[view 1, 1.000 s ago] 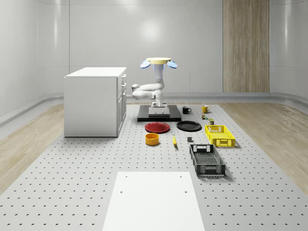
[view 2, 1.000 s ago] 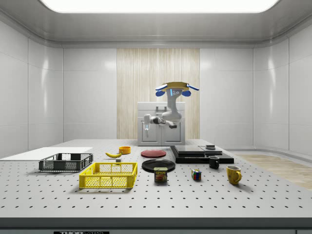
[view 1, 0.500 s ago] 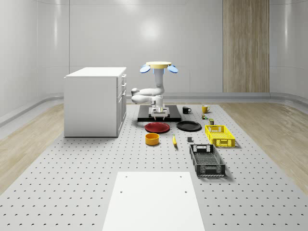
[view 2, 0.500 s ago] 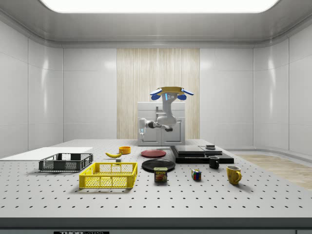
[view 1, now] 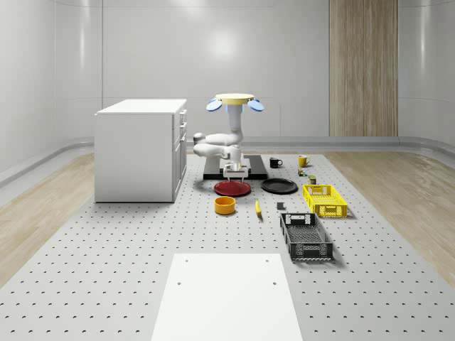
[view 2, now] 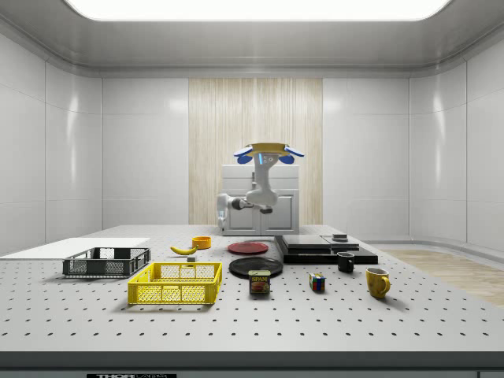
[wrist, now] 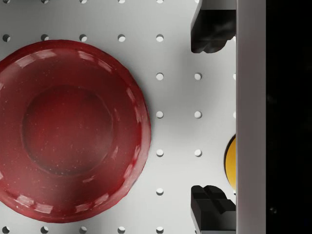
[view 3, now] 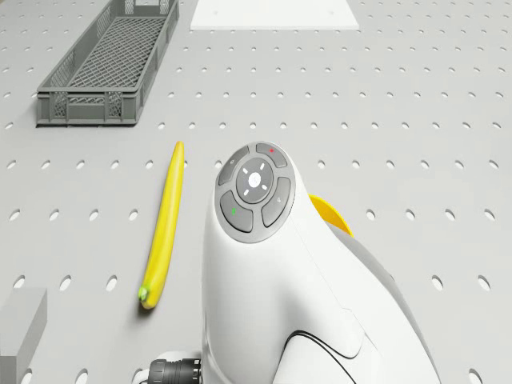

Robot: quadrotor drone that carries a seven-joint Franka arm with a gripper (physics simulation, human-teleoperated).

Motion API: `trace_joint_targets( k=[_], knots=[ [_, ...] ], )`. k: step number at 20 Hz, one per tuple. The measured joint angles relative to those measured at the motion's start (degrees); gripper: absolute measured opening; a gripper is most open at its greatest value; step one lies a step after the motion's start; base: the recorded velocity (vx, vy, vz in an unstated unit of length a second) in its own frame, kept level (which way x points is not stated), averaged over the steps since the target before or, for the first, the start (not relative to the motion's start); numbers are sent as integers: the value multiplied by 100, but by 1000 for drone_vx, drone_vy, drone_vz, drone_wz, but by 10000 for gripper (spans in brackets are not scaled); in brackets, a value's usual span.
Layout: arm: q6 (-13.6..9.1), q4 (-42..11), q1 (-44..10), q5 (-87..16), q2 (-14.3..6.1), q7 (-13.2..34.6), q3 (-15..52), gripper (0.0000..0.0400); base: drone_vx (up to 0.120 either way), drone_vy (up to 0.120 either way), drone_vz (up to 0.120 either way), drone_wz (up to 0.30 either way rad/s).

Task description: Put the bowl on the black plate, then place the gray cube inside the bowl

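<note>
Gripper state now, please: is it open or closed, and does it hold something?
Gripper: open and holding nothing, above the table beside the red plate; the drone hovers above.

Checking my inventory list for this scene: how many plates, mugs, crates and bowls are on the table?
Plates: 2 (red plate, black plate)
Mugs: 2 (black mug, yellow mug)
Crates: 2 (yellow crate, gray crate)
Bowls: 1 (bowl)
Total: 7

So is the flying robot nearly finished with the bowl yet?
Not yet, nothing is done. The orange bowl sits on the table, not on the black plate. The drone hovers near the red plate, its open gripper empty above the table beside it. Both moves, bowl then gray cube, remain.
</note>
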Motion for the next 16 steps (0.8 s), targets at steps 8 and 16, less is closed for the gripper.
trace_joint_targets(
  k=[8, 16],
  knots=[
    [97, 5, -24, 44, -104, 20, 18, 400, 120, 0, -35, 0],
    [184, 9, -45, 83, -197, 38, 34, 400, 120, 0, 0, 0]
  ],
)
